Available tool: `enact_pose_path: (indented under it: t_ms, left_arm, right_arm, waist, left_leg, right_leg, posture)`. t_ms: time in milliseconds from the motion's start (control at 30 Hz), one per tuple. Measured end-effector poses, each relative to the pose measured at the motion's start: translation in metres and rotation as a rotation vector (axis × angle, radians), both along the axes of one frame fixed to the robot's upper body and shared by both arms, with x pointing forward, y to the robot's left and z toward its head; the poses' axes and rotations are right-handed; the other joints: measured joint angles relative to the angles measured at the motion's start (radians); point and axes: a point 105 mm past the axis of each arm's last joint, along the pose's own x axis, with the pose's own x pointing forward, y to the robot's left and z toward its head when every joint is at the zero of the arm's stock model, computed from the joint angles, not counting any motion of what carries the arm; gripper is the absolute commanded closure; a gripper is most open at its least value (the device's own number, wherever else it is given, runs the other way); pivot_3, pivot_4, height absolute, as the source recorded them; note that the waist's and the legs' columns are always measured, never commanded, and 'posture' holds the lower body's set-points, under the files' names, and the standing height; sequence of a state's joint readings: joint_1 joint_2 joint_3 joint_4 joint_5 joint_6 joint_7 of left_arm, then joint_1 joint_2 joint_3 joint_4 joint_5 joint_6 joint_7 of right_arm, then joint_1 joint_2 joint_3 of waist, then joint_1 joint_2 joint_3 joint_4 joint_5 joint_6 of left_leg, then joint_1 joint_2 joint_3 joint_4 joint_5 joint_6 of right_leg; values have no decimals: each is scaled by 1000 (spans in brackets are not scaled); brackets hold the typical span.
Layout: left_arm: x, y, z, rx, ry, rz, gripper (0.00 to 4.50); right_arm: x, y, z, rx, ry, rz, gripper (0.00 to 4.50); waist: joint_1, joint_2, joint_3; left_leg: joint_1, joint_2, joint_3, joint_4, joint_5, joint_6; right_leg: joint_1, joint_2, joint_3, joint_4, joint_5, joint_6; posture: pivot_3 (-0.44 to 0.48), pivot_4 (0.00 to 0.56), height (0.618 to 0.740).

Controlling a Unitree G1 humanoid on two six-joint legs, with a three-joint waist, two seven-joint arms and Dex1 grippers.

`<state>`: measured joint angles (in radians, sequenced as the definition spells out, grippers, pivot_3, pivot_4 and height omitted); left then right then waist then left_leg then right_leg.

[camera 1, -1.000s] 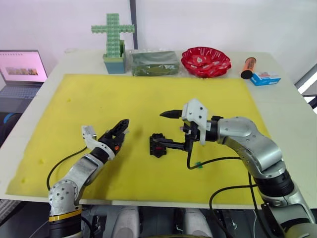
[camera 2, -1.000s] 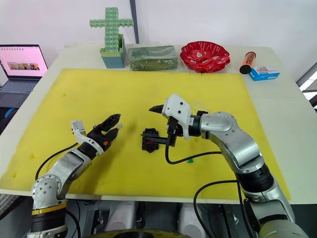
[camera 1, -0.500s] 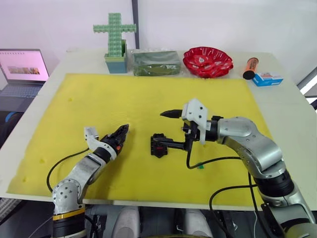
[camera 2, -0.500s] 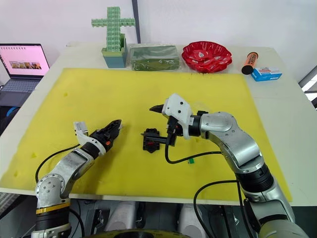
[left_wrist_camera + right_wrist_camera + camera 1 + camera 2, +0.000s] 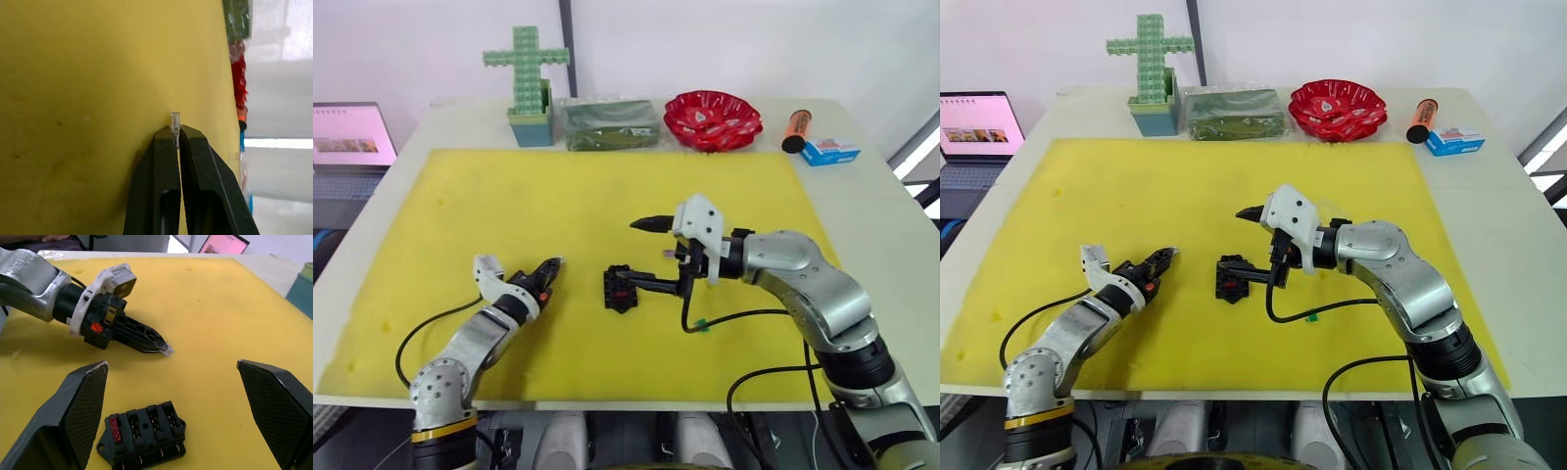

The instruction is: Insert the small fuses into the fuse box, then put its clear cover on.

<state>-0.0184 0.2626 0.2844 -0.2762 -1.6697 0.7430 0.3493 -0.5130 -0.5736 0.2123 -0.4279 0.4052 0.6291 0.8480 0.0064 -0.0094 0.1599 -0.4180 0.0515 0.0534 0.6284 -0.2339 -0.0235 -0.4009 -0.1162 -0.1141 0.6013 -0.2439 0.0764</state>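
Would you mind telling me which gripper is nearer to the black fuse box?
Right. The right gripper is open astride the fuse box; the left gripper is off to its left, pinching a small clear-looking piece.

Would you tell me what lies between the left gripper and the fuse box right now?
Nothing but bare yellow mat; the left gripper, pinching a small clear-looking piece, sits apart from the fuse box, as the left eye and right wrist views show.

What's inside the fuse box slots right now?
A red fuse sits in one end slot of the fuse box. The other slots look empty. The left gripper pinches a small clear-looking piece; whether it is a fuse cannot be told.
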Motion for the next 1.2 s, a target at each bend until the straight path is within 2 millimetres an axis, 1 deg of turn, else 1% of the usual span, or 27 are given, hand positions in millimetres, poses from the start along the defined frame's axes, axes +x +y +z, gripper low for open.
enact_pose_path:
  t_ms: [67, 100, 133, 167, 200, 267, 300, 333, 367, 400, 433, 467, 500, 567, 633, 700, 767, 833, 933, 1067, 1200]
  left_arm:
    - [-2, 3, 12, 28, -48, -76, 4453]
    - [-1, 5, 22, 59, -89, -140, 4453]
    - [-1, 11, 33, 132, -125, -230, 4453]
    - [-2, 21, 50, 226, -168, -346, 4453]
    - [-4, 25, 61, 273, -194, -429, 4453]
    - [-19, 28, 91, 357, -248, -672, 4453]
    - [-26, 26, 101, 383, -265, -777, 4453]
    - [-37, 22, 107, 420, -265, -915, 4453]
    - [-44, 20, 108, 440, -259, -997, 4453]
    - [-55, 20, 103, 475, -231, -1140, 4453]
    - [-62, 20, 100, 498, -229, -1248, 4453]
    - [-66, 22, 96, 529, -233, -1336, 4453]
    - [-68, 25, 92, 592, -249, -1430, 4453]
    - [-64, 38, 75, 854, -293, -1638, 4453]
    - [-51, 44, 61, 1030, -338, -1785, 4453]
    - [-36, 38, 54, 1103, -387, -1881, 4453]
    - [-22, 31, 53, 1167, -430, -1956, 4453]
    - [-6, 32, 50, 1265, -453, -2037, 4453]
    - [8, 37, 41, 1332, -443, -2119, 4453]
    - [18, 30, 35, 1359, -488, -2217, 4453]
    - [21, 26, 33, 1363, -501, -2258, 4453]
  right_arm:
    - [0, 0, 0, 0, -1, 4, 0]
    - [0, 0, 0, 0, -1, 7, 0]
    - [1, 0, 0, -1, 1, 14, 0]
    - [3, -1, 1, -4, -2, 22, 0]
    - [3, -3, 1, -10, 0, 28, 0]
    - [4, -8, -1, -32, 8, 42, 0]
    - [5, -9, -1, -36, 12, 49, 0]
    - [4, -10, -2, -38, 15, 63, 0]
    - [3, -9, -2, -39, 14, 74, 0]
    - [2, -10, -2, -41, 17, 88, 0]
    - [2, -10, -2, -43, 20, 93, 0]
    - [2, -11, -3, -45, 24, 95, 0]
    - [3, -11, -4, -46, 29, 96, 0]
    - [2, -10, -4, -46, 31, 101, 0]
    - [1, -10, -5, -46, 37, 99, 0]
    - [-2, -9, -7, -44, 41, 107, 0]
    - [-5, -7, -9, -45, 48, 112, 0]
    - [-7, -6, -10, -47, 52, 113, 0]
    - [-9, -5, -10, -48, 56, 109, 0]
    - [-10, -5, -10, -54, 55, 106, 0]
    - [-12, -9, -13, -77, 55, 103, 0]
  waist:
    - [3, -1, 1]
    - [5, -1, 1]
    - [7, -3, 2]
    - [8, -4, 3]
    - [8, -4, 3]
    - [8, -4, 5]
    - [8, -3, 5]
    - [6, -3, 5]
    - [5, -2, 6]
    - [5, -2, 6]
    - [4, -2, 6]
    - [4, -2, 6]
    - [5, -3, 6]
    - [8, -3, 6]
    - [13, -3, 6]
    - [25, -6, 8]
    - [33, -8, 9]
    - [33, -7, 9]
    - [32, -8, 9]
    - [34, -8, 9]
    - [34, -8, 9]
  left_leg:
    - [-2, 0, -1, 1, 0, 0]
    - [-3, 0, -2, 1, 0, 0]
    - [-4, 0, -3, 2, 1, -2]
    - [-6, 0, -4, 2, 3, -5]
    - [-7, 0, -4, 2, 3, -5]
    - [-7, -1, -3, 2, 3, -5]
    - [-7, -1, -2, 1, 3, -4]
    - [-7, -1, -1, -1, 2, -4]
    - [-7, -1, 0, -2, 1, -3]
    - [-8, -2, 2, -3, 2, -3]
    - [-8, -2, 3, -5, 2, -4]
    - [-8, -1, 3, -8, 3, -6]
    - [-8, -1, 3, -10, 6, -11]
    - [-8, 0, 3, -15, 7, -11]
    - [-8, 1, 1, -15, 7, -11]
    - [-9, 1, 0, -12, 7, -11]
    - [-11, 1, 0, -7, 6, -9]
    - [-12, 1, 0, 1, 3, -4]
    - [-12, 1, 0, 4, 2, -2]
    - [-12, 1, -1, 4, 2, -2]
    - [-10, 0, -1, 7, 2, -2]
  right_leg:
    - [-2, 1, 0, 1, 0, 0]
    - [-4, 2, 0, 2, 0, 0]
    - [-6, 2, 0, 5, 0, 0]
    - [-8, 2, -1, 7, 0, 0]
    - [-9, 2, -1, 8, 0, 0]
    - [-11, 1, -1, 5, -1, 0]
    - [-11, 1, -1, 2, 0, 0]
    - [-10, 1, -1, -1, 0, 0]
    - [-10, 1, 0, -3, 0, -1]
    - [-10, 1, 0, -3, 0, 0]
    - [-9, 1, 1, -3, 1, 0]
    - [-11, 1, 1, -3, 2, 2]
    - [-12, 2, 1, -3, 2, 2]
    - [-13, 4, 1, -3, 2, 2]
    - [-13, 6, 0, -1, 2, 2]
    - [-13, 6, 1, -1, 2, 2]
    - [-12, 6, 1, -1, 2, 3]
    - [-10, 6, 1, 0, 2, 3]
    - [-9, 6, 3, 0, 2, 4]
    - [-9, 6, 3, 3, 2, 5]
    - [-10, 4, 3, 12, 1, 7]
  posture:
    - [0, 150, 740]
    - [0, 150, 740]
    - [0, 150, 740]
    - [0, 150, 740]
    - [0, 150, 740]
    - [0, 150, 740]
    - [0, 150, 740]
    - [0, 150, 740]
    - [0, 150, 740]
    - [0, 150, 740]
    - [0, 150, 740]
    - [0, 150, 740]
    - [0, 150, 740]
    - [0, 150, 740]
    - [0, 150, 740]
    - [0, 150, 740]
    - [0, 150, 740]
    - [0, 150, 740]
    - [0, 150, 740]
    - [0, 150, 740]
    - [0, 150, 740]
